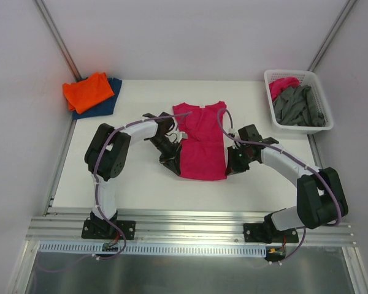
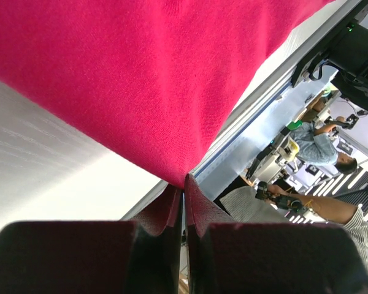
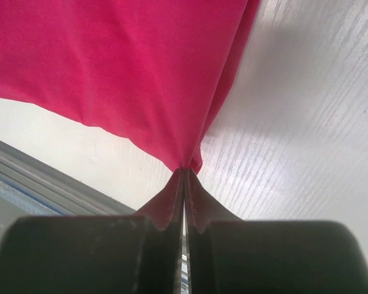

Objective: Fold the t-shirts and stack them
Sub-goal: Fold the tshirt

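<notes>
Magenta-pink t-shirt (image 1: 201,142) lies spread in the middle of a white bench (image 1: 141,184), its collar toward the far edge and its hem toward the two robot arms.

The left arm (image 1: 107,160) rises from its base at the near edge. It bends at a dark elbow and reaches forward and to the right, then turns its wrist back down to the shirt's near left corner. The left fingers (image 2: 185,181) are pressed fully together. They pinch that corner, and the cloth is drawn to a point between their tips.

The right arm (image 1: 297,171) mirrors this pose. Its elbow sits out to the right and its forearm slants in toward the centre, with the wrist low at the shirt's near right corner. The right fingers (image 3: 184,173) are also closed tight, with a gathered fold of the pink cloth caught between them. Both wrists sit low, close to the bench.

In the far left corner an orange t-shirt (image 1: 88,90) lies folded on top of a dark blue t-shirt (image 1: 109,105). At the far right stands a white basket (image 1: 303,127) holding crumpled grey t-shirts (image 1: 300,105) and a bit of pink cloth. Both are well apart from the arms.
</notes>
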`<action>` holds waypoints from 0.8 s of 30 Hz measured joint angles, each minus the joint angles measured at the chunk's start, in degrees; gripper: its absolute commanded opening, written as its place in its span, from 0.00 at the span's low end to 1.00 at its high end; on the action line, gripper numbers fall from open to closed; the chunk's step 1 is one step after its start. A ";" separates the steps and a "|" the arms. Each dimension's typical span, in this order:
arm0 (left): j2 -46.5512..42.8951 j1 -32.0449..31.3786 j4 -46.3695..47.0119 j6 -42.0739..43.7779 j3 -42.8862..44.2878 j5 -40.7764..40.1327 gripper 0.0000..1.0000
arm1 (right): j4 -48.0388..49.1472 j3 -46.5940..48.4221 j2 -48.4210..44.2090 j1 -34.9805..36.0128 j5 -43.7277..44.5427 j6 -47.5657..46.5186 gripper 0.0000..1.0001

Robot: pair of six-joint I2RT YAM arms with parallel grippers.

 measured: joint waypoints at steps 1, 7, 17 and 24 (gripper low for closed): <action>0.00 0.00 -0.02 0.02 0.00 -0.09 0.00 | -0.02 0.00 -0.20 0.00 0.00 -0.15 0.01; -0.07 0.02 -0.39 0.33 0.26 -0.50 0.00 | -0.09 0.13 -0.72 0.02 -0.09 -0.79 0.00; -0.57 3.74 -3.02 3.10 9.49 -3.34 0.00 | -0.94 8.98 0.28 0.00 -0.46 -0.81 0.00; -0.61 7.56 -5.55 4.90 16.72 -6.32 0.00 | -0.85 17.22 3.98 -0.28 -0.83 -0.72 0.00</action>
